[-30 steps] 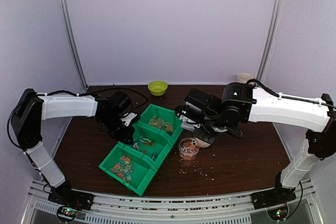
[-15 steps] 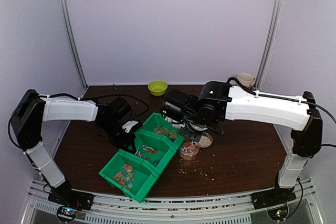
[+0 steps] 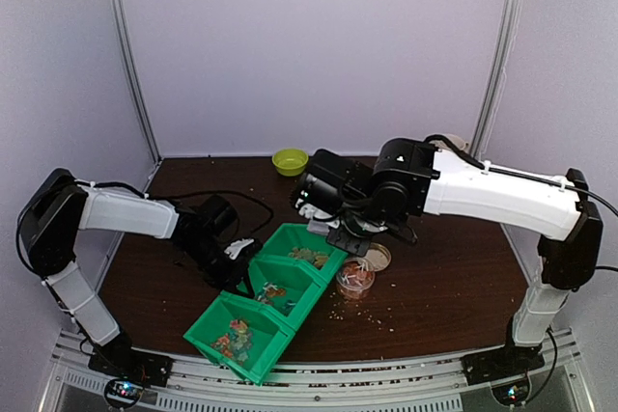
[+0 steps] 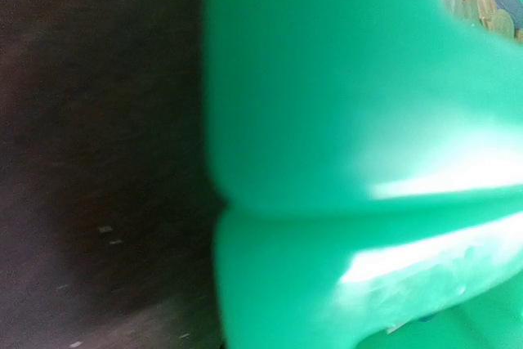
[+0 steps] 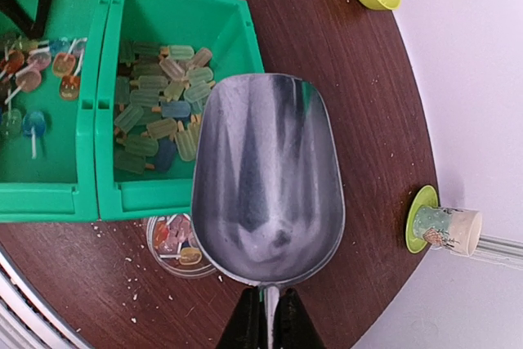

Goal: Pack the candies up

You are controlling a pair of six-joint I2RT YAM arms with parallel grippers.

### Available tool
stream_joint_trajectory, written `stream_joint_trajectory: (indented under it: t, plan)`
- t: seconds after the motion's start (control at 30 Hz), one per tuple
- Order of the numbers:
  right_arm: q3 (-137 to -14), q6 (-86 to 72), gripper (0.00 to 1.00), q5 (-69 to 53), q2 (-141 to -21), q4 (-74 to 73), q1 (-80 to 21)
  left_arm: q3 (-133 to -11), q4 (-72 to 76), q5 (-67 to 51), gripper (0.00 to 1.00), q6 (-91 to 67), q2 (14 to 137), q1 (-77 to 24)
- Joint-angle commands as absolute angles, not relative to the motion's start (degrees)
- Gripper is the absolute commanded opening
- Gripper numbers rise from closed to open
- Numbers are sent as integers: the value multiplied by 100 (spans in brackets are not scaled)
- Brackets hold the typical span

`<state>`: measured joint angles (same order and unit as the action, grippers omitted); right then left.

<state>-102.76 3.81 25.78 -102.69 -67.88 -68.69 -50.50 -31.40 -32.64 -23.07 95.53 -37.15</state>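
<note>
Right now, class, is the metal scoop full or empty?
Empty. The scoop shows a bare metal bowl; the candies lie in the green bin below it.

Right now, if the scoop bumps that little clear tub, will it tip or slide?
Probably slides: the tub looks squat, flat on the table. Likely light: clear plastic, few candies inside. Looks open-topped, so it may spill.

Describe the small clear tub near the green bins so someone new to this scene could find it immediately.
On the dark table, find the diagonal row of three joined green bins. Beside the farthest bin, on its right among scattered crumbs, sits a small clear round tub holding a few candies. It is the only see-through round container; the bins are opaque and rectangular.
</note>
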Motion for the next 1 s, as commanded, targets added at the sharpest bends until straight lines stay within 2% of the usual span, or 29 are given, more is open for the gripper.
stream_joint_trajectory:
  t: [0.0, 0.23, 0.73, 0.97]
  plan:
    - [-10398, 536, 0, 2618, -10461, -7110, -6976, -5495, -3835, -2178, 0, -2108, 9186, -3722]
    - [-10508, 625, 0, 2536, -10890, -7172, -7048, -6076, -4456, -1167, 0, -1617, 9122, -3729]
    - [-11601, 534, 0, 2864, -12568, -7319, -7012, -5990, -4076, -961, 0, -1324, 8946, -3836]
    - [-12103, 568, 0, 2550, -13099, -7314, -6901, -5960, -3870, -1213, 0, -1327, 8736, -3850]
